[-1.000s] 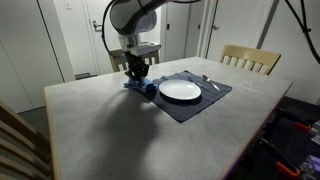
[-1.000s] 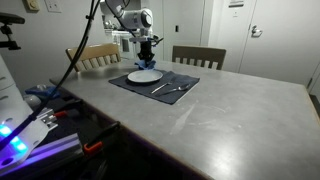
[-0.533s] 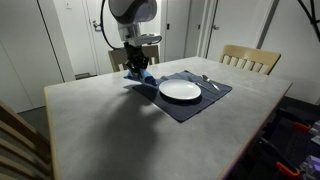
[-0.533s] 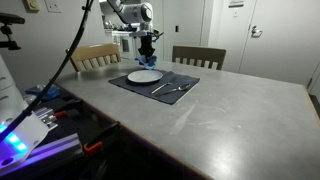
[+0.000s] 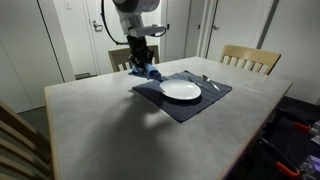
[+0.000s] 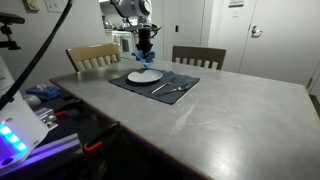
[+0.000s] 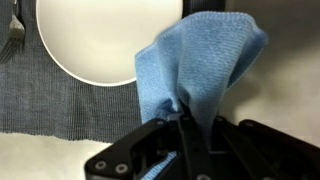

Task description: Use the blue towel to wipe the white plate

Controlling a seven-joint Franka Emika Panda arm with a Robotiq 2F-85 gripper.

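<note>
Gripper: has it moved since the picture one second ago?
Yes. The gripper, holding the towel, rose from the table and shifted slightly toward the plate.

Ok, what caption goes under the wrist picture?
Gripper pinching the blue towel next to the white plate on a placemat.

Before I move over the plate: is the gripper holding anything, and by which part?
Yes. The gripper is shut on the blue towel, with a bunched fold pinched between the jaws. The rest fans out loose.
</note>
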